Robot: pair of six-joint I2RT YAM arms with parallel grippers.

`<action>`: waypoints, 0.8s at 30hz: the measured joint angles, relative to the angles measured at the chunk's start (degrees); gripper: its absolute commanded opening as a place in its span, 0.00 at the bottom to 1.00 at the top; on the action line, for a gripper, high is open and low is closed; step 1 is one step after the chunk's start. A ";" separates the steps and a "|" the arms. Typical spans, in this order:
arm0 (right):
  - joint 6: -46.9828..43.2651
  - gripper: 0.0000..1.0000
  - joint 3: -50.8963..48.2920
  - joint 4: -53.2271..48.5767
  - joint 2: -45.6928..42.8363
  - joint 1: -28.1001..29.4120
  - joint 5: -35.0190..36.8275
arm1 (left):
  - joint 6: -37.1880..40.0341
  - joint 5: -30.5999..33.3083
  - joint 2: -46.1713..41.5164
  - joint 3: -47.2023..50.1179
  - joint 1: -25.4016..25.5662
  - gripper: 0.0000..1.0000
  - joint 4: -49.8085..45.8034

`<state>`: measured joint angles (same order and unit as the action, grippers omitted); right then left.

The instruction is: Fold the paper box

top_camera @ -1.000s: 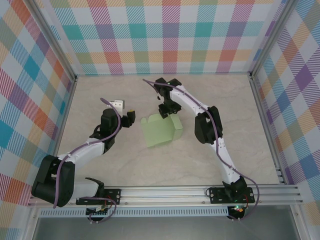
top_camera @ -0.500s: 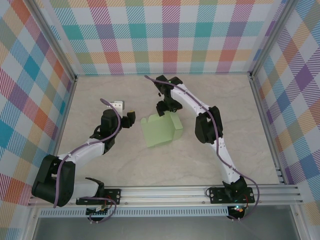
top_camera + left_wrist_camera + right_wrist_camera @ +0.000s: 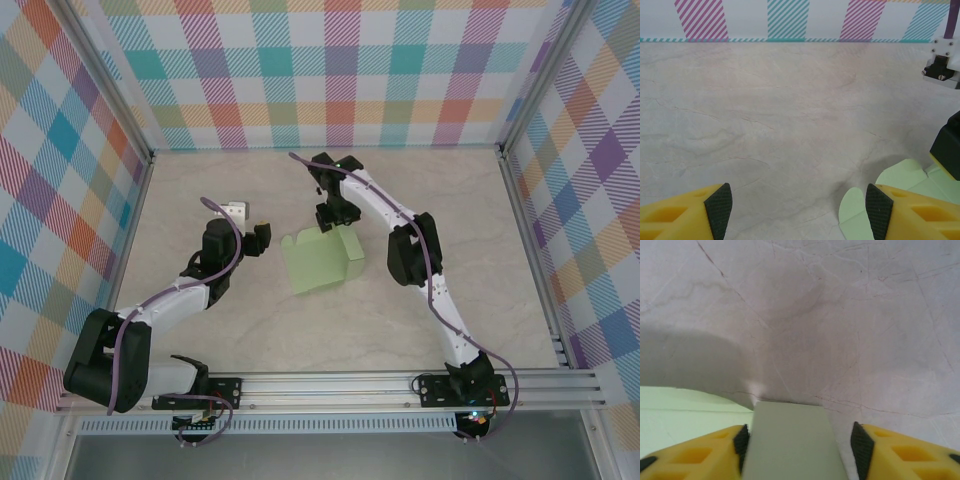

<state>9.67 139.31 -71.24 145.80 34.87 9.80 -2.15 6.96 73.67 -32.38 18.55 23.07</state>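
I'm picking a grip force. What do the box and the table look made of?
The box: thin pale-green card, matte, judging by its cut flaps and sharp creases. The table: a hard, smooth top with beige marble-like veining; possibly printed laminate rather than stone, but the look leaves that open.

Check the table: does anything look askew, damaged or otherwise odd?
Nothing is spilled or torn. The paper box lies skewed to the edges of the table, only partly folded, with one flap reaching between the open fingers of the right hand.
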 measured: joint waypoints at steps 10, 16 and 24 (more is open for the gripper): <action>-1.57 0.43 0.00 -0.04 0.00 0.00 0.07 | 0.00 0.00 0.70 0.00 0.00 0.73 -0.02; -2.69 0.34 0.00 -0.22 0.00 0.00 0.28 | 0.00 0.02 0.85 0.00 0.00 0.73 0.00; -4.00 0.32 0.00 -0.31 0.00 0.07 0.70 | 0.00 0.04 0.87 0.00 0.00 0.73 0.00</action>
<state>5.67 139.31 -71.55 145.80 34.94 10.50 -2.15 7.01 74.54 -32.38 18.55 23.07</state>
